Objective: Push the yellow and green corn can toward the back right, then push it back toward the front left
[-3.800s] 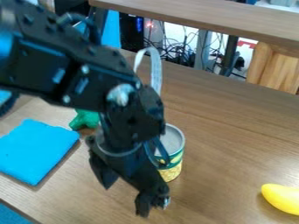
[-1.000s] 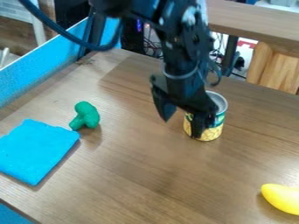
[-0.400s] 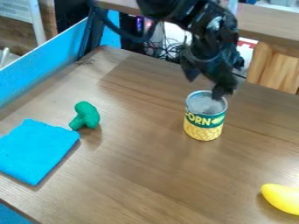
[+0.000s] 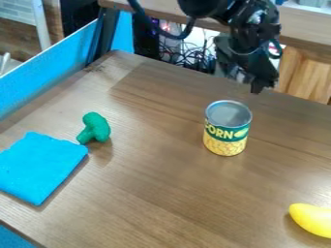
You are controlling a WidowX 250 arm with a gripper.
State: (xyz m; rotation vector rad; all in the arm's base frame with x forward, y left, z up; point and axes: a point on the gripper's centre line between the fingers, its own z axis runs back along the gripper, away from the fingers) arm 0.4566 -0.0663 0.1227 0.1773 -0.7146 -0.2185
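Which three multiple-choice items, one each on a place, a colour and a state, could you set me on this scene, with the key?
1. Where does the green object lie?
A) By the picture's lower right edge
B) Near the blue cloth
C) On top of the can

2. What colour is the curved object at the picture's lower right?
A) Yellow
B) Red
C) White

3. What state is the can in?
A) Lying on its side
B) Lifted by the gripper
C) Standing upright on the table

Key:
1: B, it lies just beyond the cloth's upper right edge.
2: A, its whole visible surface is yellow.
3: C, its round top faces up, and the gripper hangs beyond it.
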